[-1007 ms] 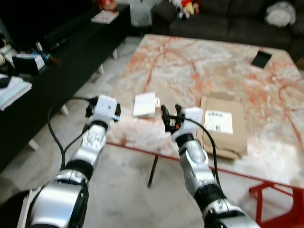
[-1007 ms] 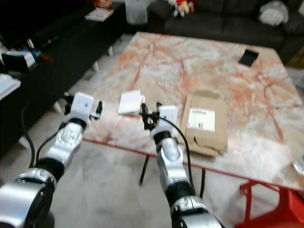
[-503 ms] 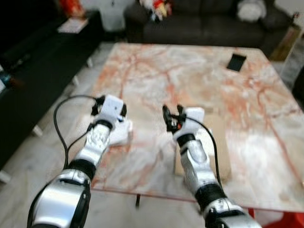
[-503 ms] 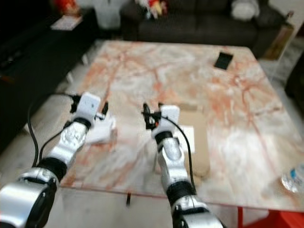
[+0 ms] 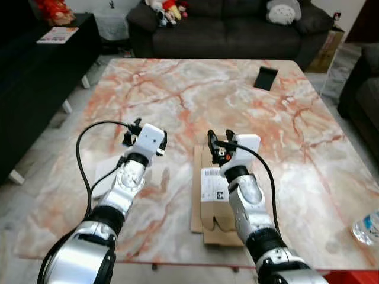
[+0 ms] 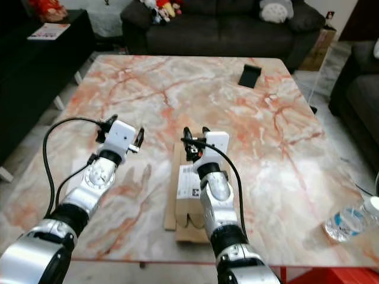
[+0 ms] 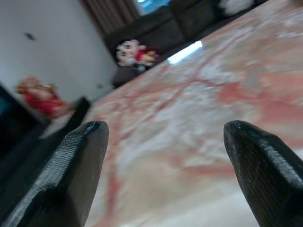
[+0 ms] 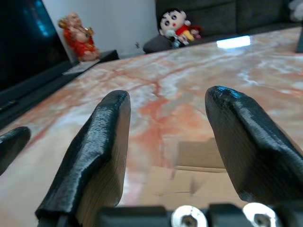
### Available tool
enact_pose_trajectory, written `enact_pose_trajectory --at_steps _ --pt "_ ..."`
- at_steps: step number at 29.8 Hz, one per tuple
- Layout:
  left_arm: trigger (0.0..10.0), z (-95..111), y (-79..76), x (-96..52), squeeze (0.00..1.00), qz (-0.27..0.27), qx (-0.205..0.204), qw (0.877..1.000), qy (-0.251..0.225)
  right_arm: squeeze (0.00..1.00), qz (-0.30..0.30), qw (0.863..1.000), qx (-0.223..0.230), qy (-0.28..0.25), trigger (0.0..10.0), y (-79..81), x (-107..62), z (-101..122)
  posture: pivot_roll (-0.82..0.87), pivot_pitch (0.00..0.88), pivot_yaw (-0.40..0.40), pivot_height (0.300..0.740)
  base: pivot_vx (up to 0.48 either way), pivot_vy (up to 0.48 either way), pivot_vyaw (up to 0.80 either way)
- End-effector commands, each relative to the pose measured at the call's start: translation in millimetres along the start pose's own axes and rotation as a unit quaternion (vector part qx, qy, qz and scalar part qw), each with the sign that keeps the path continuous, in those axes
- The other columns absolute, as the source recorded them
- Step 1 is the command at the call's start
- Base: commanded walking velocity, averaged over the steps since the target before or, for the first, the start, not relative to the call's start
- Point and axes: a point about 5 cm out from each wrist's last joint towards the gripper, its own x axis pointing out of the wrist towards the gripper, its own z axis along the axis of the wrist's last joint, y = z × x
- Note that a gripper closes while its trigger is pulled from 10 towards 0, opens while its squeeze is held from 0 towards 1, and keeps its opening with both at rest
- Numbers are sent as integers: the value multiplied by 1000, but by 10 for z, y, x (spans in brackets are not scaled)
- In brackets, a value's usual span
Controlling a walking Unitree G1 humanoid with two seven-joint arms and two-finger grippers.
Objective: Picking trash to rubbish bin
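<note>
The near edge of the marble table runs across the bottom of the head views, with both arms reaching over it from the near side. A flattened carton with a white label lies flat near that edge, at mid-width; the right forearm passes over its right half. A white box lies left of the carton, near the table's left edge, partly hidden behind the left forearm. A water bottle stands upright at the near right corner, well apart from the carton.

The right gripper hovers above the carton's far end, fingers apart, nothing between them; in the right wrist view the carton lies just below the two fingers. The left gripper hovers above bare marble, just beyond the white box, fingers wide apart and holding nothing.

Beyond both grippers the tabletop is bare marble across its middle. A dark stand-like object stands near the far right edge. A dark sofa with soft toys stands past the far edge. A black cabinet runs along the left, with a strip of floor between it and the table.
</note>
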Motion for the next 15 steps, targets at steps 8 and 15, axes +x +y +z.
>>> enact_pose_trajectory --at_steps 8,15 --pt "10000 90 -81 27 0 -18 145 989 12 0 4 1000 2 3 10000 5 3 -1 -19 43 -8 740 0 0 0" --pt "10000 -64 -192 -47 0 -73 191 977 56 0 8 1000 0 4 10000 16 2 -9 -22 36 -5 740 0 0 0"
